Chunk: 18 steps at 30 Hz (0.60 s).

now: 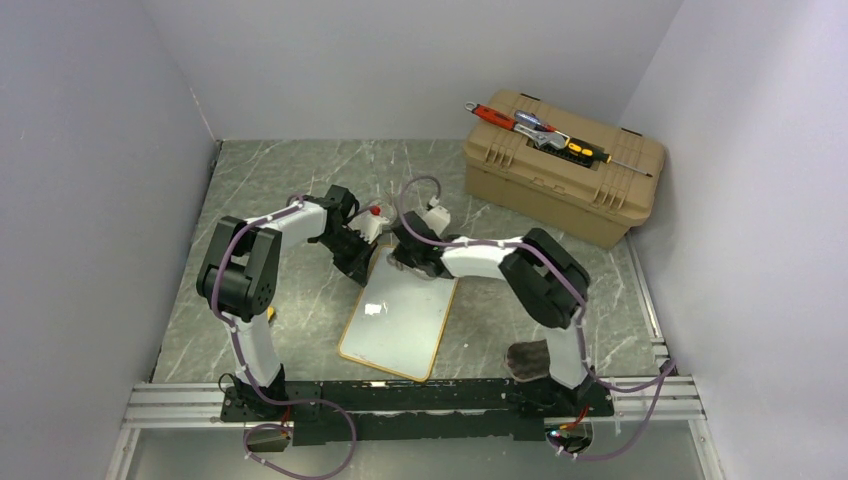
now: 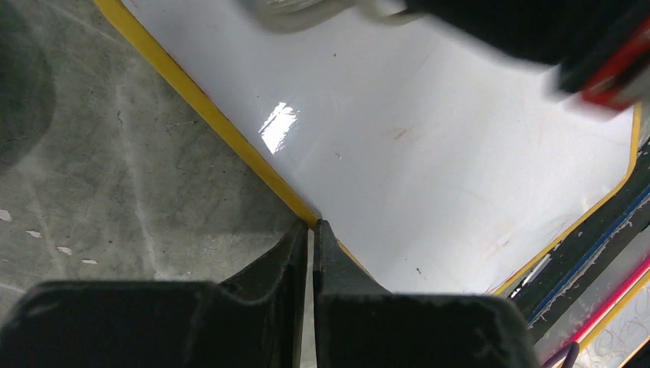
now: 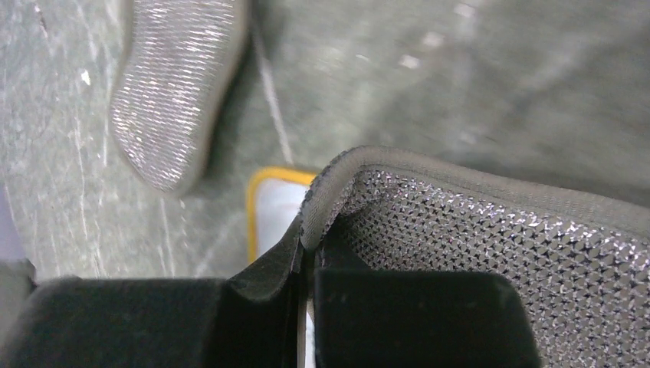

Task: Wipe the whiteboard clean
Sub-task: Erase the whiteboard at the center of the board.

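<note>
The whiteboard (image 1: 400,320) lies flat on the table, glossy white with a yellow frame, and it looks wiped, with only faint smudges (image 2: 429,153). My left gripper (image 1: 358,265) is shut, its tips (image 2: 313,224) resting on the board's yellow left edge. My right gripper (image 1: 405,262) is at the board's far end, shut on a grey mesh cloth (image 3: 490,245) held by its hem (image 3: 305,238). A corner of the board (image 3: 276,211) shows just beyond the right fingers.
A tan toolbox (image 1: 560,165) with hand tools (image 1: 540,130) on its lid stands at the back right. A small white and red part (image 1: 375,212) sits on the left arm's wrist. A dark cloth-like lump (image 1: 527,358) lies by the right arm's base. Another mesh piece (image 3: 172,84) lies beyond the board.
</note>
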Tool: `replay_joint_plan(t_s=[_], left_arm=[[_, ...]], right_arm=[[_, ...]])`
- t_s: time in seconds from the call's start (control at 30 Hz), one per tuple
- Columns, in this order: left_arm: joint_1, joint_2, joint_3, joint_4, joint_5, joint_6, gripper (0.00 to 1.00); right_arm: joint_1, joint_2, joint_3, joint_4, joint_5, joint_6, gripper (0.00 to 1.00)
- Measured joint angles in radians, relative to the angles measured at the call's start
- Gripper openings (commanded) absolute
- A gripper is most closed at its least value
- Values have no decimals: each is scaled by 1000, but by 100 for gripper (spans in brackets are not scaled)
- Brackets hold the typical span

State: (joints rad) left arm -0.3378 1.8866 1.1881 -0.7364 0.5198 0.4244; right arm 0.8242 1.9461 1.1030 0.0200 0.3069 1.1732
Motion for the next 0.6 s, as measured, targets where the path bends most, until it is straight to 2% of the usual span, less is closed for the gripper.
replay_joint_plan(t_s=[0.1,0.23,0.33,0.5,0.6], left_arm=[[0,0,0,0,0,0,3],[1,0,0,0,1,0,3],[1,-5,-6,7,2,0,3],[3,-11,-16,17,5,0,3],[3,-12,-18,18,6,0,3]], right_arm=[[23,97,145,-41,38,-27,0],[42,113,162,-48,78,-36,0],[34,64,48,32,80,-9,0],[7,-116,-245,154,72,56,0],[-4,-153,-323,228,43,71,0]])
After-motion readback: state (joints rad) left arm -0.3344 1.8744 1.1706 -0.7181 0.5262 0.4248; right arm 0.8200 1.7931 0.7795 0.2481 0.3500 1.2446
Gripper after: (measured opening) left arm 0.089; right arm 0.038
